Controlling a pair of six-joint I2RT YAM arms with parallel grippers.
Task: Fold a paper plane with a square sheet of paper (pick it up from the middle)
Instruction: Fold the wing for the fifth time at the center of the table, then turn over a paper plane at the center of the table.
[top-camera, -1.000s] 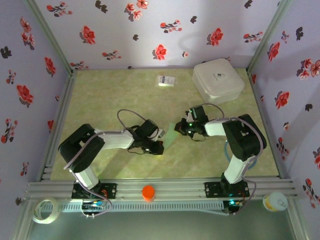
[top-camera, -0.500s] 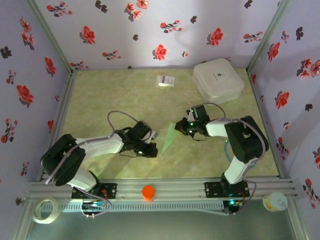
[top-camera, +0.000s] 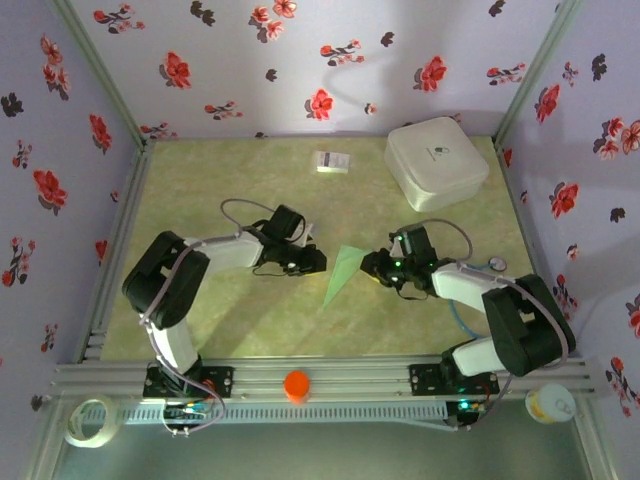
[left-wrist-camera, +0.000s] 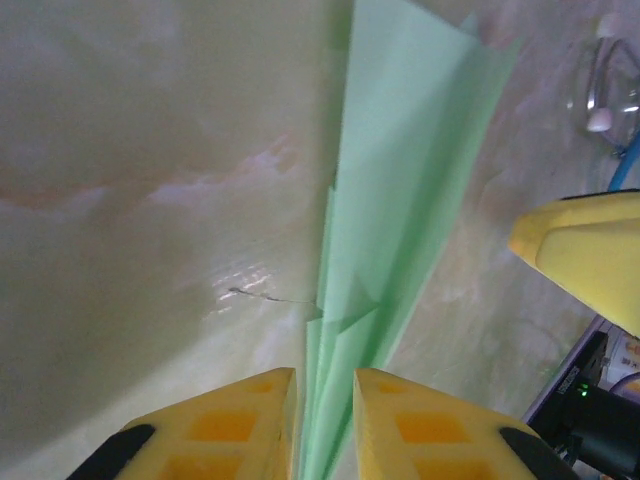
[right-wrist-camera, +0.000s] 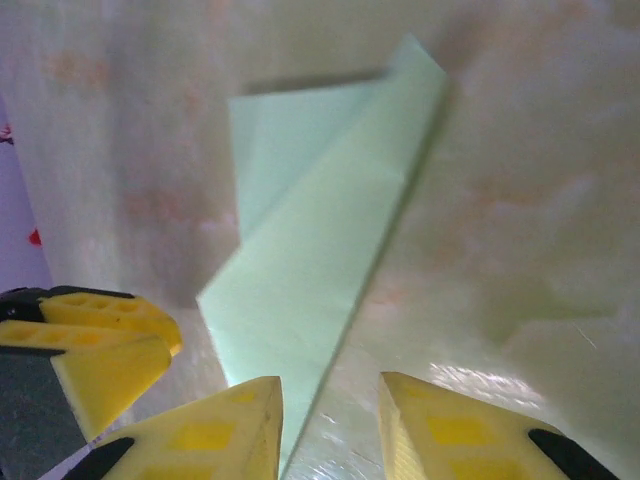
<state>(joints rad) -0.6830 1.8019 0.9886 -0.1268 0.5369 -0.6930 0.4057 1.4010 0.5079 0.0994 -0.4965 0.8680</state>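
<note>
Flanking paper plane (top-camera: 343, 272) edges: left gripper (top-camera: 318, 262), right gripper (top-camera: 371, 266).

print on white card (top-camera: 331, 161) too small to read, box (top-camera: 436, 161) mark illegible

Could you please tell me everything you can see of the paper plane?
The paper plane is a narrow, pointed dart of thin, pale mint-green paper with layered folds and long creases. It lies on the greenish table between the two hands, with its tip towards the near edge and its wider tail away. Its length runs into the gap between the parted fingers of the left hand, and one end sits by the open right hand. I cannot tell whether either hand touches it.
</note>
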